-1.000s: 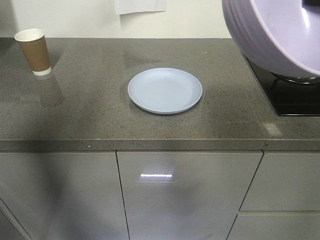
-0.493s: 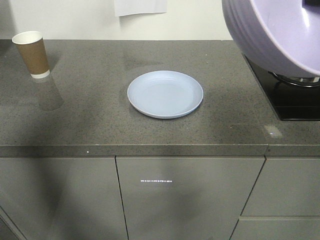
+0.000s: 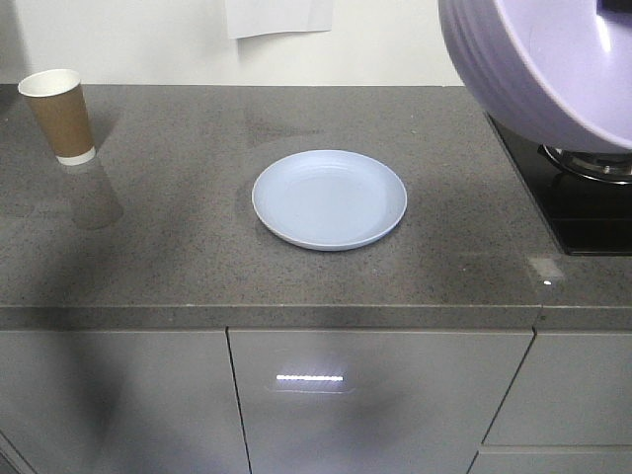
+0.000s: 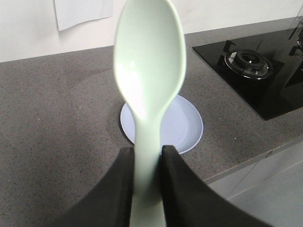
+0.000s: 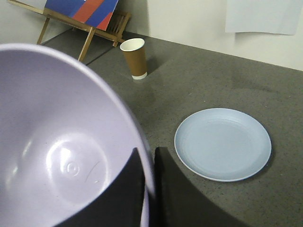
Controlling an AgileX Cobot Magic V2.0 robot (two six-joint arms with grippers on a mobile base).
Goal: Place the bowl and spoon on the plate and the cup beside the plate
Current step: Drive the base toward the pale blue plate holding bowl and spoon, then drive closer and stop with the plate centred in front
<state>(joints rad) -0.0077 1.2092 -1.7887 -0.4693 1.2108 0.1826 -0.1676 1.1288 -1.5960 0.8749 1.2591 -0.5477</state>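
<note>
The light blue plate (image 3: 329,198) lies bare in the middle of the grey counter, also in the wrist views (image 4: 187,124) (image 5: 222,144). My left gripper (image 4: 147,152) is shut on the handle of the mint-white spoon (image 4: 149,71), held in the air in front of the counter. My right gripper (image 5: 149,156) is shut on the rim of the lavender bowl (image 5: 57,142), which hangs close to the front camera at the top right (image 3: 553,69). The brown paper cup (image 3: 60,115) stands upright at the counter's far left (image 5: 134,58).
A black gas hob (image 3: 583,202) is set into the counter on the right, with a burner (image 4: 248,61). A wooden easel with a blue and red board (image 5: 80,14) leans at the far left. White paper (image 3: 279,15) hangs on the wall. Cabinet doors (image 3: 375,405) run below the counter edge.
The front view has shifted: plate, cup and counter sit lower and slightly closer in the picture than a second ago. The bowl keeps its place at the top right.
</note>
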